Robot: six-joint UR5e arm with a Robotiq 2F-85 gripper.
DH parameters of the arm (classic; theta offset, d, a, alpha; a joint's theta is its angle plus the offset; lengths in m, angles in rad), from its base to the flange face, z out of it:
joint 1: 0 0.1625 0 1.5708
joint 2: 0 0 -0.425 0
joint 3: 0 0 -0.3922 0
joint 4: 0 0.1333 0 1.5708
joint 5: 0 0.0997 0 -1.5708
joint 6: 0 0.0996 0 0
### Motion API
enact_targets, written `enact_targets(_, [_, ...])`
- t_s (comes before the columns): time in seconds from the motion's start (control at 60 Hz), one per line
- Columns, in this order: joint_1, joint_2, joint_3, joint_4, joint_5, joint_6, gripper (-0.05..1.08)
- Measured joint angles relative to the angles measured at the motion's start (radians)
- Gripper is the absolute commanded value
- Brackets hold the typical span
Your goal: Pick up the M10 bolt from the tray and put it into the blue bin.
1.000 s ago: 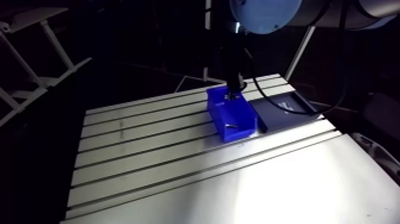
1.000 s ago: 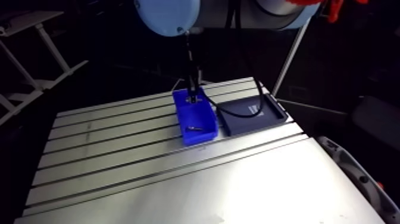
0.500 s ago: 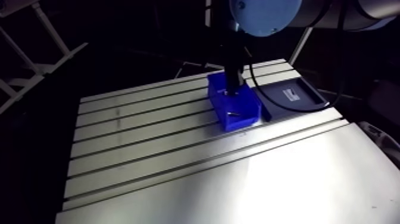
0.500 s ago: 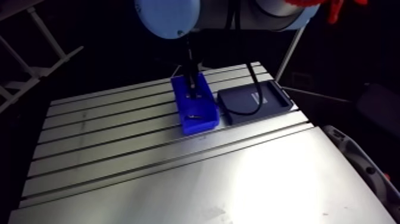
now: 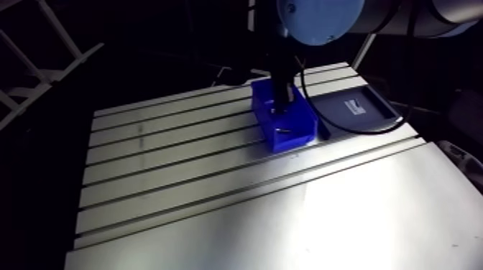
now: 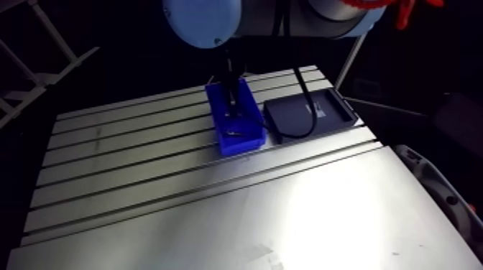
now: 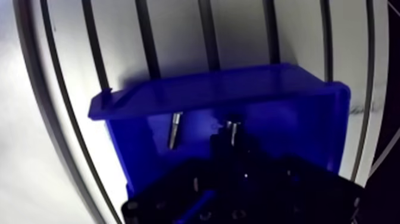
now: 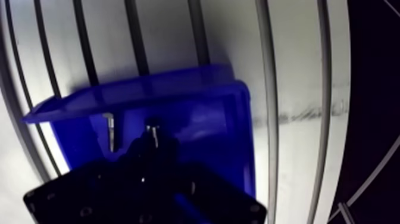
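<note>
**A:** Bolt whereabouts first, please.

**B:** One short silvery steel bolt [image 7: 231,126] shows inside the open-topped blue plastic bin [image 7: 208,89], right at the tip of the dark claw [image 7: 228,142]. A second bolt [image 7: 174,128] of the same look lies on the bin's floor just beside it. Which one is the M10, I cannot say.

**A:** Is the claw holding it?

**B:** Cannot tell. It is all one dark mass, low inside the bin.

**A:** How would it handle?

**B:** I'd judge it dense for its size, rigid and not fragile. It is also round and smooth, so apt to roll. Best pinched across the shank, just under the head.

**A:** Any writing?

**B:** A white label [image 5: 351,106] on the flat dark tray [image 5: 370,122], which sits on the slotted aluminium counter [image 5: 180,165] just beside the bin. The label is too small to read.
</note>
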Motion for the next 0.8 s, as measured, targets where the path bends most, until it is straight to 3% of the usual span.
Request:
enact_targets(0.3, [0.001,0.016,0.0,-0.001,-0.001,0.002,1.02])
enact_targets(0.55, [0.002,0.019,0.003,-0.001,-0.002,0.011,0.91])
enact_targets(0.65, [0.003,0.018,0.007,-0.001,-0.003,0.013,0.82])
enact_targets(0.717, [0.003,0.017,0.009,-0.001,-0.004,0.014,0.68])
enact_targets(0.8, [0.005,0.015,0.012,-0.002,-0.004,0.015,0.63])
